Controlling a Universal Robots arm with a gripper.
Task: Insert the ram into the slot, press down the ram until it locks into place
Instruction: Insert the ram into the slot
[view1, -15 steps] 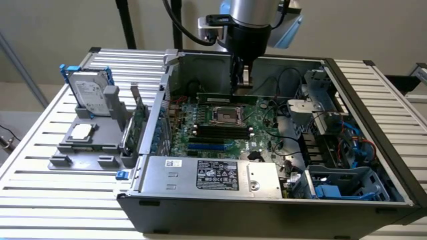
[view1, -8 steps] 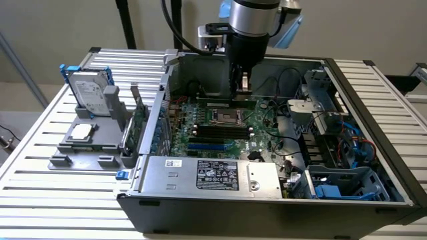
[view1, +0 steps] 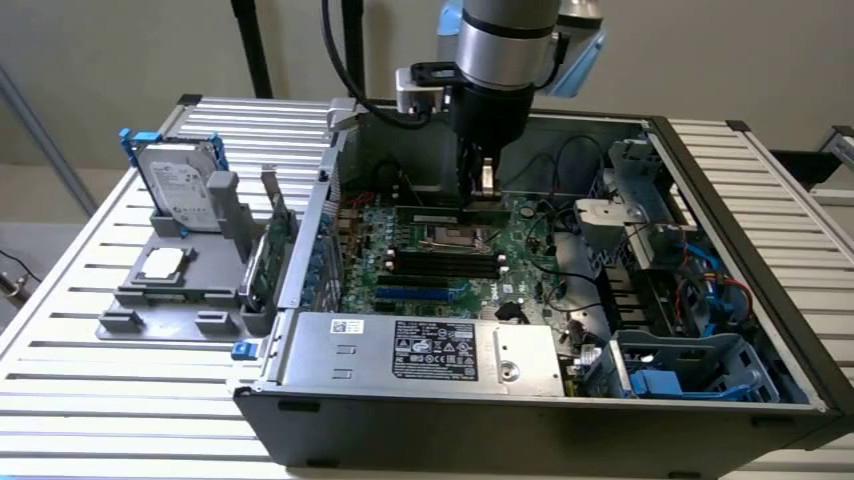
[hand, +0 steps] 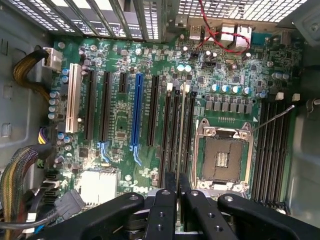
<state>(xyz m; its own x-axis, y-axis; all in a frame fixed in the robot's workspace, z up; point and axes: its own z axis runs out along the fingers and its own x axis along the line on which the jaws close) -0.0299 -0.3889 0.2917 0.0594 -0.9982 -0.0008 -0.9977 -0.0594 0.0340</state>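
Over motherboard (hand: 118, 102), ram (hand: 179, 125) (edge-on) along slot (hand: 189, 131)

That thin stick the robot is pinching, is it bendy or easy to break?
The ram looks like a rigid board, so probably stiff, not floppy. Edge-on in the gripper it is very thin, so likely light, and sideways force might crack it.

Silver cylindrical arm (view1: 505, 40), pale blue joint caps (view1: 585, 52), black cable (view1: 335, 60); black pincer (hand: 177, 184) links studded with screws
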